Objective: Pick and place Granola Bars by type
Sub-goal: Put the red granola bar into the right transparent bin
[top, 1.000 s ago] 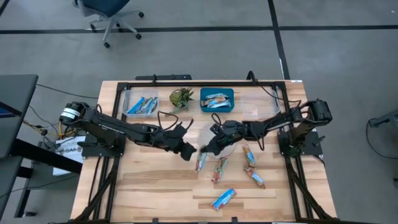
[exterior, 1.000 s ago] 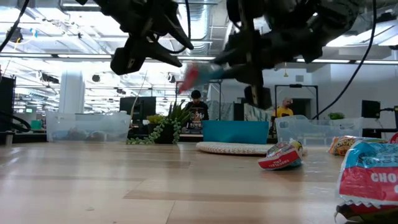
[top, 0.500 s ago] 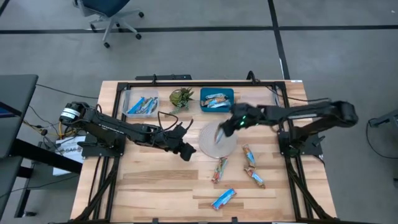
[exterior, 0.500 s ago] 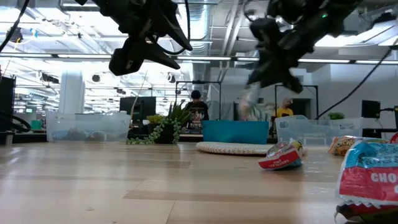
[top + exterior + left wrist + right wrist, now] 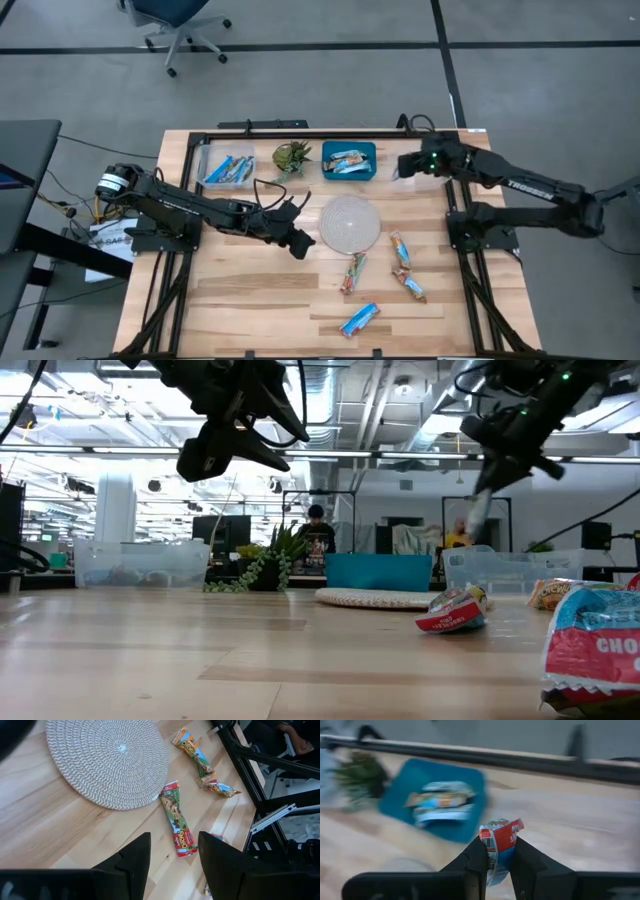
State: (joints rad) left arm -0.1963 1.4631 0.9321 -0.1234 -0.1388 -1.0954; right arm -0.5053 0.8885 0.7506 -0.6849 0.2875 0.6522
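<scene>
so at this point our right gripper (image 5: 496, 857) was up over the far right corner of the table (image 5: 240, 300), just past the blue tray (image 5: 349, 161), pinched tight on one red-and-silver granola bar (image 5: 499, 845). the bar hung by a short bit of wrapper, so we figured it could slip or swing and land in the wrong bin, or outside the clear bin (image 5: 418, 165) at the far right. the blue tray already held bars, so dropping too soon would mix types. our left gripper (image 5: 170, 860) hovered partly open and empty short of the red-and-green bar (image 5: 176, 817) beside the woven mat (image 5: 105, 760). a shallow grab there could just skid that slick wrapper across the wood. four loose bars (image 5: 358, 319) were near the mat.
</scene>
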